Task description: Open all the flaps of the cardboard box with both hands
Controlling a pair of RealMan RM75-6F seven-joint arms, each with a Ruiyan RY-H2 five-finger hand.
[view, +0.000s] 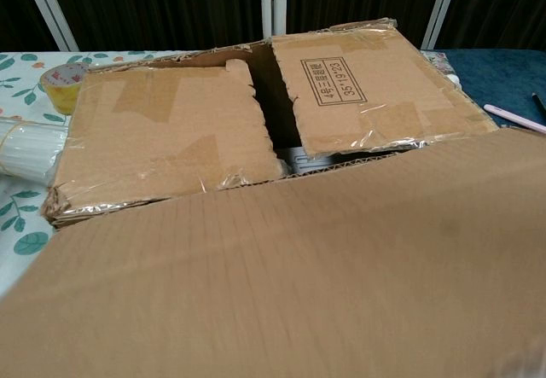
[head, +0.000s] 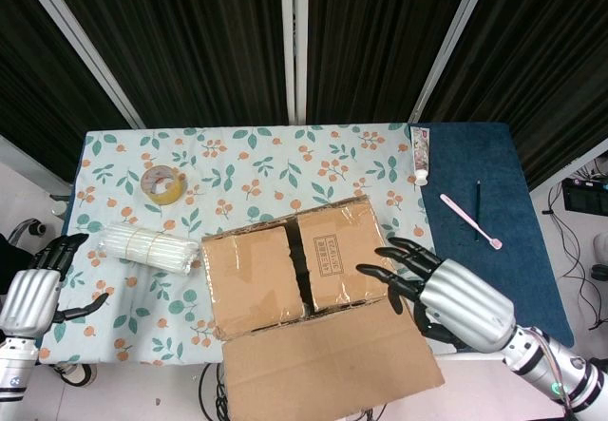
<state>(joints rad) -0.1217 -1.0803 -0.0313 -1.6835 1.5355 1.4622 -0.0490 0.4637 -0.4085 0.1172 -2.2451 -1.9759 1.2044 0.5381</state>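
The cardboard box stands at the table's near middle. Its near long flap is folded out toward me and fills the lower chest view. Two inner flaps lie flat over the opening: a left one and a right one with a printed label, a dark gap between them. My right hand hovers just right of the box, fingers spread, holding nothing. My left hand hangs off the table's left edge, fingers apart and empty. Neither hand shows in the chest view.
A bundle of white sticks lies against the box's left side. A yellow tape roll sits further back left. On the blue mat at right lie a tube, a pink toothbrush and a dark pen.
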